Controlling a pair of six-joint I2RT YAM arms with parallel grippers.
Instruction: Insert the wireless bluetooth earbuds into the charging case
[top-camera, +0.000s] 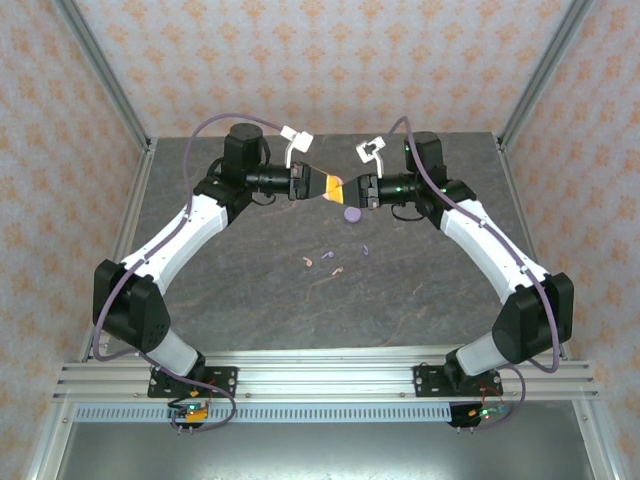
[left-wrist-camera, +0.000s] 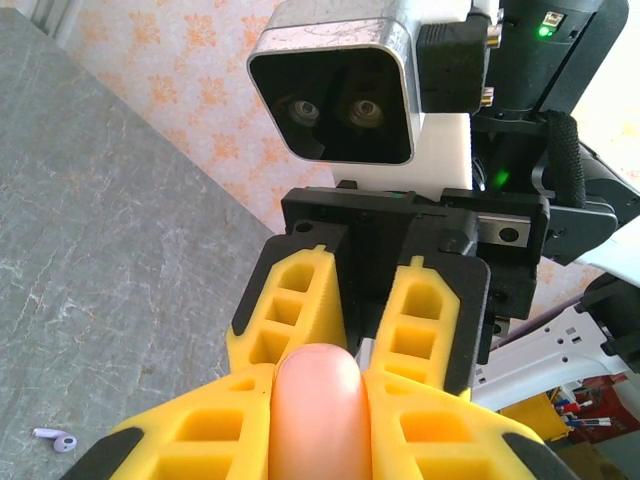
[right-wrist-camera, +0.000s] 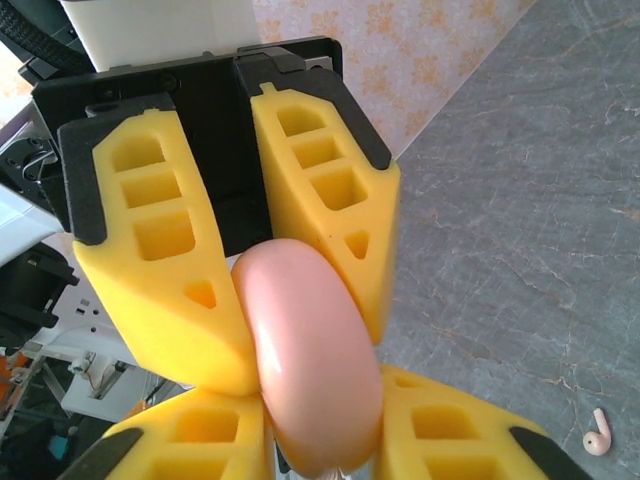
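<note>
The left claw (top-camera: 326, 185) and the right claw (top-camera: 350, 189) meet nose to nose at about 12 o'clock on the desk (top-camera: 250, 300). Between them they hold the salmon-pink charging case (right-wrist-camera: 310, 350) up off the surface. The left one is clamped firmly on it. The right one's yellow fingers (right-wrist-camera: 200, 430) look pressed against both flanks too, so it reads as gripped from both ends.

The case is a smooth, glossy, rounded puck, seen edge-on from both wrist cameras. No seam or hinge is clear enough to call, so whether the lid is open can't be told. It's probably a hard, light, slick shell, so a pinch on the curved faces could let it squirt out. Gripping low across the flat sides seems safer.

A lilac charging case (top-camera: 353, 213) sits on the desk just at 5 o'clock from the held one. The earbuds lie loose further toward 6 o'clock. They are two salmon-pink earbuds (top-camera: 309, 262) and two lilac earbuds (top-camera: 327, 256), close together but apart from each other.

They're tiny curved things with short stems. They likely weigh next to nothing, being stiff and shiny, and would flick away if nudged. Pinching the stem crosswise looks like the best hold, since it leaves the bulb end free to drop into its pocket.
</note>
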